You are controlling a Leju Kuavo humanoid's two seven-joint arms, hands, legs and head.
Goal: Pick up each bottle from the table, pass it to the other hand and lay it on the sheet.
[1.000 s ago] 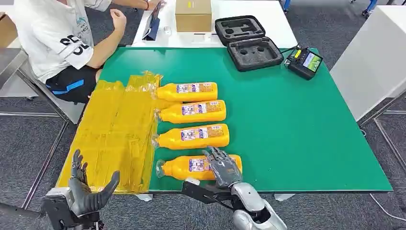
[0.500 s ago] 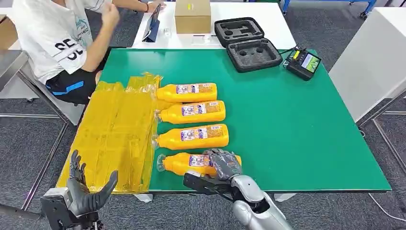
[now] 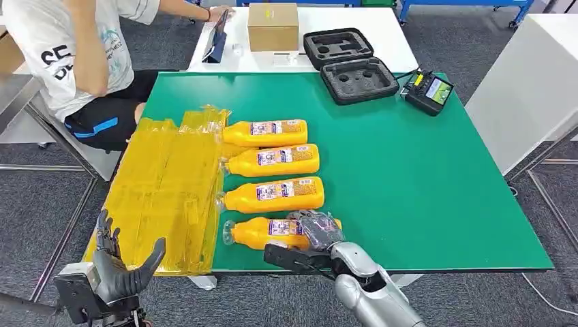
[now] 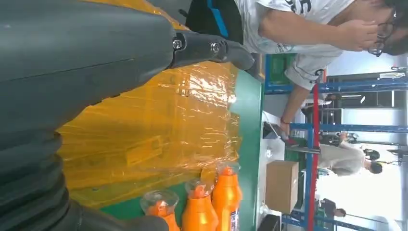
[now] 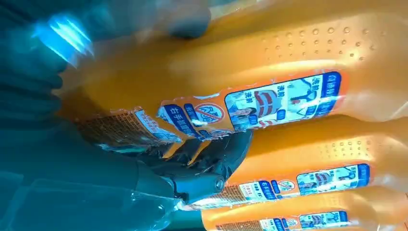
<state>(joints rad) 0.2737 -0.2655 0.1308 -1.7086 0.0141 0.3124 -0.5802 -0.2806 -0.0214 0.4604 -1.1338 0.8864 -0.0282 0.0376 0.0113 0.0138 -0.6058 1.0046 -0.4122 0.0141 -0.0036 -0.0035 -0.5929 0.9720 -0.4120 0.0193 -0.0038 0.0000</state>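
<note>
Four orange bottles lie in a row on the green table (image 3: 422,177), caps toward the yellow sheet (image 3: 163,184) at left. Right hand (image 3: 317,230) is draped over the nearest bottle (image 3: 262,233), fingers (image 5: 211,159) curled round its labelled body; grip looks closed, though whether it is firm I cannot tell. Left hand (image 3: 119,269) waits off the near-left table edge, palm up, fingers spread, holding nothing. For a good lift: squeeze mid-body, raise level, clear the next bottle (image 3: 272,195), then carry left to the waiting palm.
</note>
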